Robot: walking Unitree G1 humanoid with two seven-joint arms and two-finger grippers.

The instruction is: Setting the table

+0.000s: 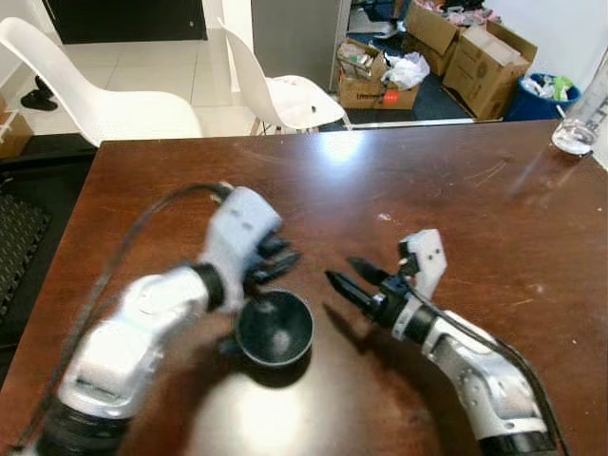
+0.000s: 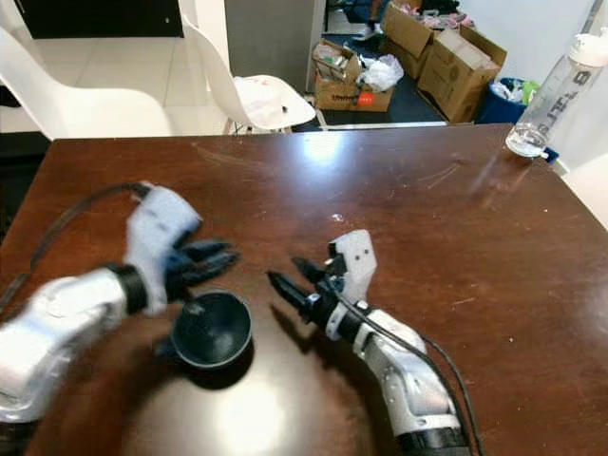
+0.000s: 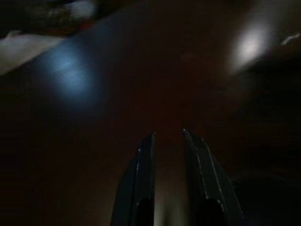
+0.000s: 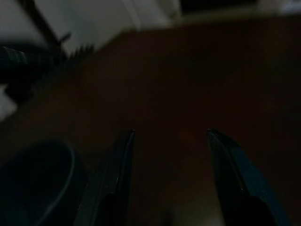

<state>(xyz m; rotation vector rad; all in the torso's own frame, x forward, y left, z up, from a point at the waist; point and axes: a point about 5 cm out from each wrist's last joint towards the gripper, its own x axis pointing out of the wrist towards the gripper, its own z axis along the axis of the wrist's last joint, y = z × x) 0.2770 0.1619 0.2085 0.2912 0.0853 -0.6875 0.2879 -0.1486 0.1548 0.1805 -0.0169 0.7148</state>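
Gaping apart and empty, the right gripper (image 1: 350,279) sits just beside the cup (image 1: 275,328); the left gripper (image 1: 278,258), fingers narrowly parted, hovers at its far rim. A careless sweep could likely shove the cup across the table (image 1: 456,199).

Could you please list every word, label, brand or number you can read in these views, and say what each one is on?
Nothing can be read with confidence.
Clear plastic water bottle at the far right edge of the brown wooden table: dark vertical lettering, too small to read.
Open cardboard box on the floor beyond the table: dark print on its front, too blurred to read.
Black cup: no markings visible.
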